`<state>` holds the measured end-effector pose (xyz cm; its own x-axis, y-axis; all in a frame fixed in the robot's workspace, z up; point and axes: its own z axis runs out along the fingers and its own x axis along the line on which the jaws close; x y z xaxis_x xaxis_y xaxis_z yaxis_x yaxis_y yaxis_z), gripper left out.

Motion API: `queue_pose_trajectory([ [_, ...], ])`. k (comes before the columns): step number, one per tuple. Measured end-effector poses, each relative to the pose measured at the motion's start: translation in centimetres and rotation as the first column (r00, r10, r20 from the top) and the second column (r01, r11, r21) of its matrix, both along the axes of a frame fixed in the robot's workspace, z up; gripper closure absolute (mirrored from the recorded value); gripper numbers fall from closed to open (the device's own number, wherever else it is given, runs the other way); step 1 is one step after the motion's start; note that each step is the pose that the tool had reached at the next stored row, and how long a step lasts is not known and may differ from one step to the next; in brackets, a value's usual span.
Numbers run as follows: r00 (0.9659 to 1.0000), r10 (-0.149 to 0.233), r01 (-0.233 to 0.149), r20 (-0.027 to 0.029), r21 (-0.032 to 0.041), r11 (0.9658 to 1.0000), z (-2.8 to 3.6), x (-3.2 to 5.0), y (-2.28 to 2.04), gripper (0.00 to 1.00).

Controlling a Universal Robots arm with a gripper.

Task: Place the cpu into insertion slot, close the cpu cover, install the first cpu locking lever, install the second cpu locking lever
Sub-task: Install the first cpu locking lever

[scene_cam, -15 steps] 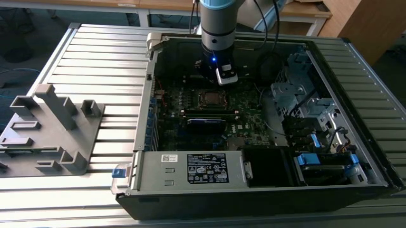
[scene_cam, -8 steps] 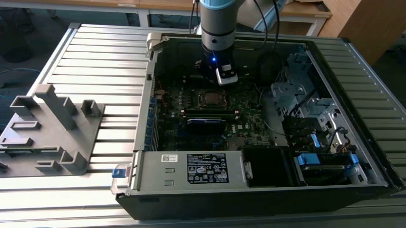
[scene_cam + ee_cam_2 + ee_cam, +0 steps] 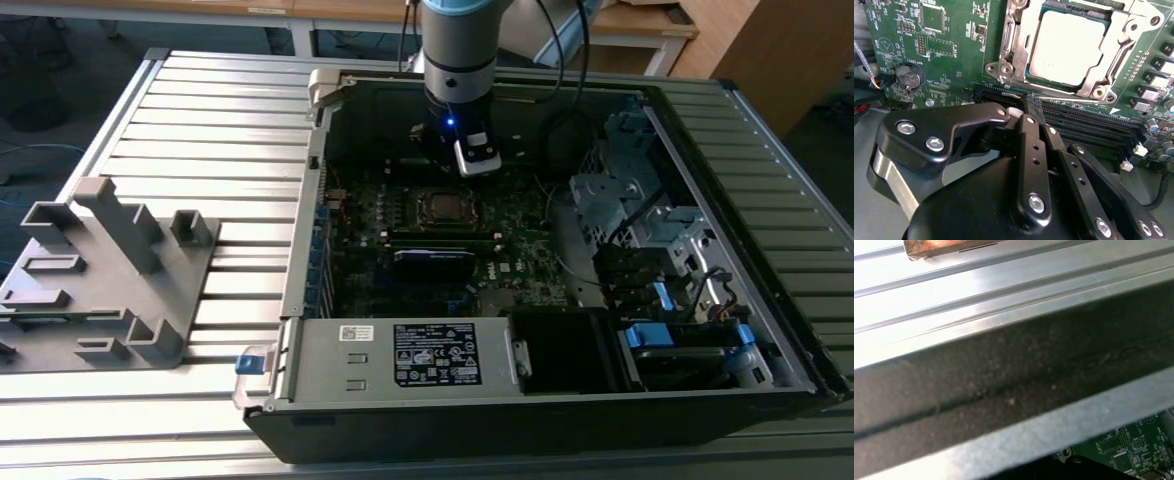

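Your black gripper (image 3: pixel 1030 107) hangs closed and empty near the socket. The silver-grey square cpu (image 3: pixel 1066 46) sits in the dark insertion slot (image 3: pixel 439 206), with the silvery frame cpu cover (image 3: pixel 1119 35) closed over it, at twelve o'clock from the gripper in the second wrist view.

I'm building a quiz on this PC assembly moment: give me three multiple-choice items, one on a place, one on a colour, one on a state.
1. Where is the cpu?
A. seated in the insertion slot
B. on the grey fixture
C. in the gripper

2. What colour is the motherboard?
A. blue
B. green
C. red

3. How does the cpu cover lie?
A. standing upright
B. removed
C. down around the cpu

Key: 1 A, the silver top sits inside the socket; 2 B, green in the second wrist view; 3 C, the frame lies flat around the chip.
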<state>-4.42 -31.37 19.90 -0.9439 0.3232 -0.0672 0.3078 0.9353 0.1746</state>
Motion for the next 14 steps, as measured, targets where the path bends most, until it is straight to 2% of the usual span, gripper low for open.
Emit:
queue_pose_trajectory([
  [14,1.0,-0.008,0.008,-0.0002,0.0007,1.0,-0.05,-0.1,0.29,0.9],
])
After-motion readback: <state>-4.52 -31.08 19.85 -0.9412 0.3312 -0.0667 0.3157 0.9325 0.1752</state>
